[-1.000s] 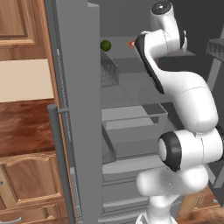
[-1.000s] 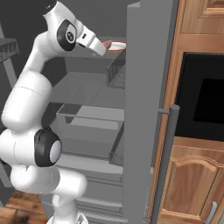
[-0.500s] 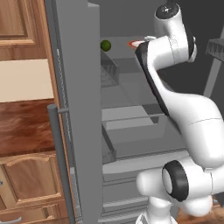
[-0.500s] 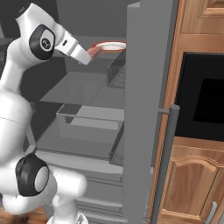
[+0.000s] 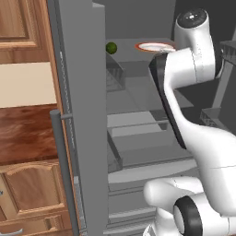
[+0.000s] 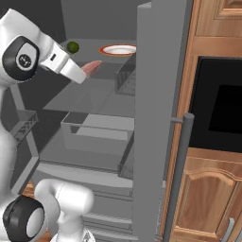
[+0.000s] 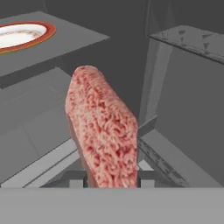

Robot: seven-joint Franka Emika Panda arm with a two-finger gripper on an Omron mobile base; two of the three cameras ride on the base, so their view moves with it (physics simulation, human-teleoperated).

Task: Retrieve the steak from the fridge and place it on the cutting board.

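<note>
The steak [image 7: 105, 135], a pink slab with pale streaks, stands on edge between the fingers of my gripper [image 7: 111, 181], which is shut on it. From the right base view the steak [image 6: 92, 66] pokes out past the gripper [image 6: 84, 74], in the air in front of the upper shelves of the open grey fridge [image 6: 156, 94]. The fridge [image 5: 78, 115] door stands wide open, edge-on in the left base view. My white arm [image 5: 184, 69] rises in front of the shelves.
An orange-rimmed white plate [image 6: 118, 49] and a small dark green fruit [image 5: 111, 48] sit on the top shelf. A grey drawer [image 6: 94, 130] is pulled out below. The bar handle [image 6: 179, 175] runs down the door. Wooden cabinets [image 5: 27, 184] flank the fridge.
The arm has drawn back out of the fridge with the steak, away from the plate's shelf and slightly lower. The grip has held.
</note>
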